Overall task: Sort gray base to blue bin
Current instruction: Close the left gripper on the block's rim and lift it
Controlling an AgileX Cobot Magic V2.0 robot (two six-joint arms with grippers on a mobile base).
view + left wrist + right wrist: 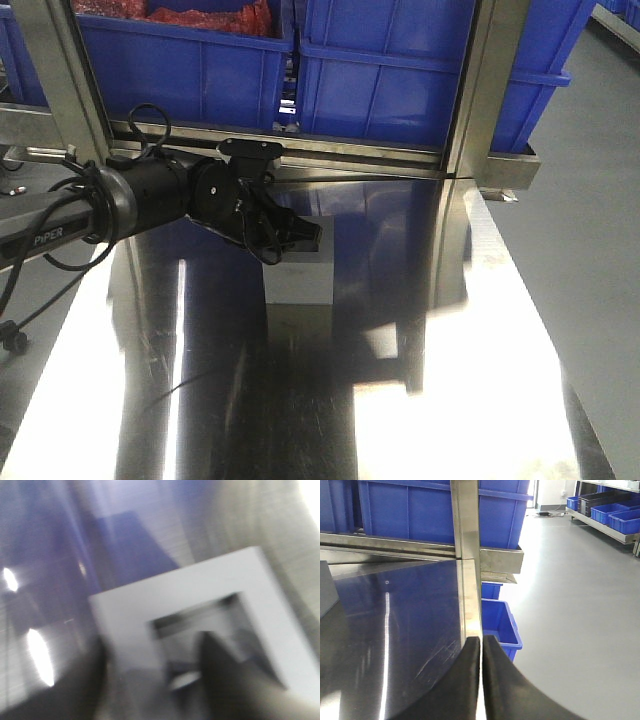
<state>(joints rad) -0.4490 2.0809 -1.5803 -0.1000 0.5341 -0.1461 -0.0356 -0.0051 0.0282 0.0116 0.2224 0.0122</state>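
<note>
The gray base [301, 281] sits on the counter [420, 420], recess up. The left gripper [300, 240] straddles one wall of it, one finger [216, 666] down in the recess and the other outside. The blurred wrist view doesn't show whether it grips. The right gripper [481, 652] is closed, holding nothing, at the counter's edge.

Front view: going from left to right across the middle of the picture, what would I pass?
Black robot arm → gray block → shiny steel counter top → gray floor.
</note>
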